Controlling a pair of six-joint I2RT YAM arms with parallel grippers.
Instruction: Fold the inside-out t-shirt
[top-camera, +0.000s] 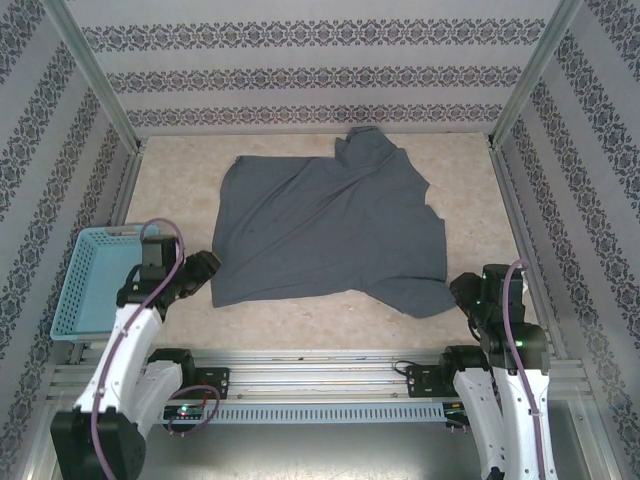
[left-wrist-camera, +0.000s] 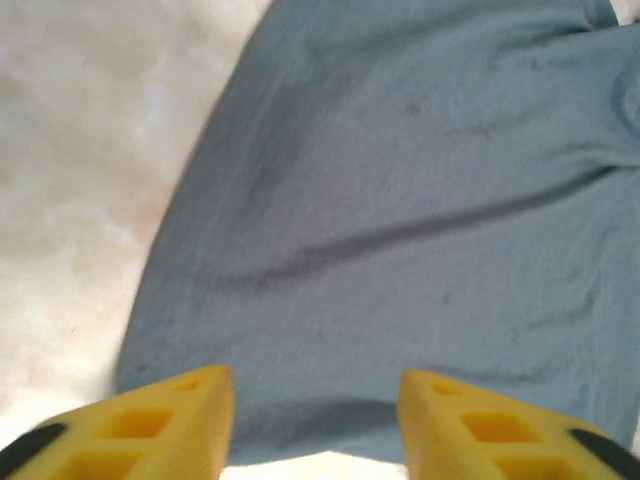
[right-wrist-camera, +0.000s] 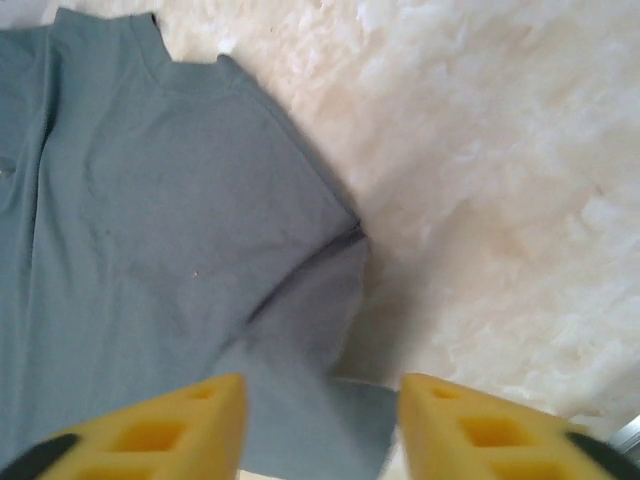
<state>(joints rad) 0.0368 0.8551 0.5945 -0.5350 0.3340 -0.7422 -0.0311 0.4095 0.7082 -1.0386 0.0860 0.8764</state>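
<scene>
The grey t-shirt (top-camera: 330, 235) lies spread out on the desk (top-camera: 180, 170). The left pincer (left-wrist-camera: 315, 400) and right pincer (right-wrist-camera: 322, 405) are both apart, holding nothing, by its near corners.

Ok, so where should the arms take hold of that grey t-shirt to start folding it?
Grip the t-shirt along its near edge, coming in low from the robot's side. The near-left corner lies flat just ahead of the open left fingers, and the near-right sleeve lies ahead of the open right fingers. Both are thin free edges, so probably easy to pinch.
</scene>
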